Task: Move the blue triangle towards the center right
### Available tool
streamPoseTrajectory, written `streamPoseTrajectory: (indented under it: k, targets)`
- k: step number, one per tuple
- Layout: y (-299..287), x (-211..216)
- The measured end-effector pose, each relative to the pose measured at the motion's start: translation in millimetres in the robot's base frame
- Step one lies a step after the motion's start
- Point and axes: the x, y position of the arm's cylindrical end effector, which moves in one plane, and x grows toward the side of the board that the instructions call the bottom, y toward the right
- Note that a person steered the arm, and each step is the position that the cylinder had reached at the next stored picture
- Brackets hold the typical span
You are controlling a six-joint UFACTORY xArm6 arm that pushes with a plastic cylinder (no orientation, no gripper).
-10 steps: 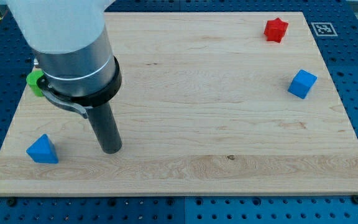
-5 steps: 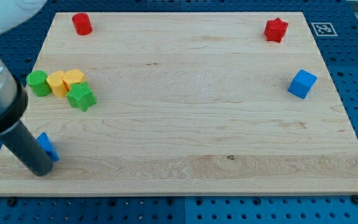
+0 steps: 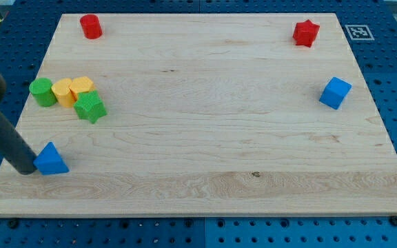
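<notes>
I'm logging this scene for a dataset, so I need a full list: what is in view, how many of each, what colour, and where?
blue triangle: 1, blue, lower part of the view's left, touching my tip
blue cube: 1, blue, view's right, mid height
red star: 1, red, view's top right
red cylinder: 1, red, view's top left
green cylinder: 1, green, view's left, left end of a cluster
yellow blocks: 2, yellow, shapes unclear, right of the green cylinder
green star: 1, green, just below the yellow blocks
wooden board: 1, light wood, under all the blocks
marker tag: 1, black and white, board's top right corner
my tip: 1, dark rod, against the blue triangle's left side
</notes>
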Motion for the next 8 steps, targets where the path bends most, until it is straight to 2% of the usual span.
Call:
streamPoseTrajectory:
  k: [3, 8]
  targets:
    - [110.6, -5.9]
    - [346.1, -57.9]
